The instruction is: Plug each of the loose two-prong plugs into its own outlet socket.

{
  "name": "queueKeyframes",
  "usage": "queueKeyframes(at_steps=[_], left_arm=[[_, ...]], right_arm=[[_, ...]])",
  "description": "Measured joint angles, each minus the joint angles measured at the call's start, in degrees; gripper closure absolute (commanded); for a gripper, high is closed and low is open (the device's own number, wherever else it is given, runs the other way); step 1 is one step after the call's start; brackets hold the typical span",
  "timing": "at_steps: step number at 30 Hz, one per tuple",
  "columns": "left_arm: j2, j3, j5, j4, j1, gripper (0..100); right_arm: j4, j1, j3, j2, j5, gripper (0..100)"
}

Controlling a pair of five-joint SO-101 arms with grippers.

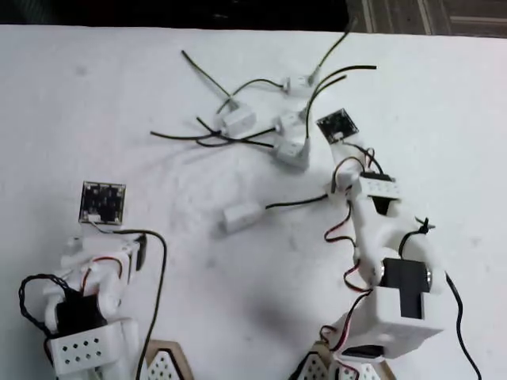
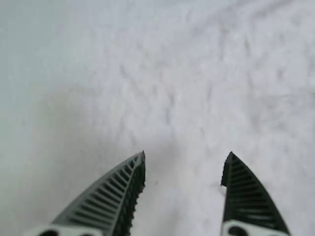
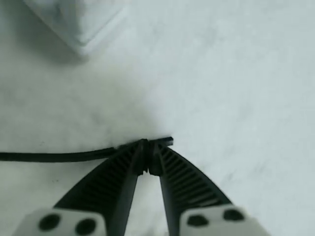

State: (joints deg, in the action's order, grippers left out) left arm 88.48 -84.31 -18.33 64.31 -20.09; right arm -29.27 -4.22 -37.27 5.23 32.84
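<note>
A white plug block [image 1: 242, 215] lies mid-table, and its black cable [image 1: 297, 203] runs right toward my right arm [image 1: 372, 229]. My right gripper [image 3: 150, 143] is shut on the free end of that cable [image 3: 59, 156], low over the table. The corner of another white block [image 3: 78, 24] lies just beyond its tips. Several more white plug and socket blocks [image 1: 238, 120] [image 1: 291, 150] [image 1: 299, 85] sit at the back in a tangle of black wires. My left gripper [image 2: 184, 158] is open over bare white table with nothing between its fingers [image 2: 128, 184]. The left arm [image 1: 87, 285] is folded at the front left.
The white table [image 1: 119, 95] has free room on its left and middle. Loose black wires [image 1: 198, 136] spread out from the back cluster. Red and black arm leads [image 1: 342, 229] hang beside the right arm. Wooden arm bases [image 1: 162, 364] sit at the front edge.
</note>
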Motion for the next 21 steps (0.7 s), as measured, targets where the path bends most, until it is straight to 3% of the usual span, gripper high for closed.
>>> queueKeyframes(at_steps=[7,14,21], left_arm=[[0.00,0.00,0.00,0.00,0.00,74],[0.00,0.00,0.00,0.00,0.00,74],[0.00,0.00,0.00,0.00,0.00,74]], right_arm=[[0.00,5.63,-4.92,-10.73,-0.62,98.1],[-5.45,20.48,-8.18,-25.49,-12.40,97.9],[-4.22,33.67,-8.18,-26.02,-22.51,98.0]])
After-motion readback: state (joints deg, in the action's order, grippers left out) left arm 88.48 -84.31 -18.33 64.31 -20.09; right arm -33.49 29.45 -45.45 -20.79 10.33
